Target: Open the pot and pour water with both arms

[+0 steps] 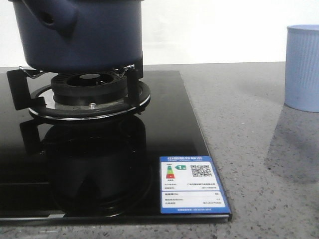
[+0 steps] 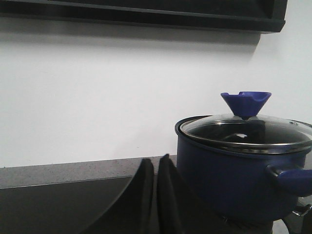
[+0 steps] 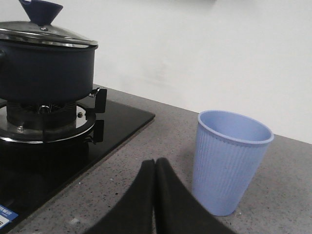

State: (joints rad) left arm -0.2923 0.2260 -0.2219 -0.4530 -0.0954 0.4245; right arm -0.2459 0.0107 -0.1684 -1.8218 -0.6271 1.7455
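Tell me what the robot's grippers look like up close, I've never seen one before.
Only the finger ends show, in the two wrist views. The left gripper and the right gripper look alike: each has two matte black fingers, smooth, curving to narrow rounded tips. No cables, markings or coloured parts are visible. The arms themselves are out of view.

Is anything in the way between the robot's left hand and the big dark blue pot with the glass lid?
Nothing visible is. In the left wrist view, the left gripper, fingers together, faces the dark navy-blue pot on the burner, with no object between them. The glass lid with its blue knob is on the pot.
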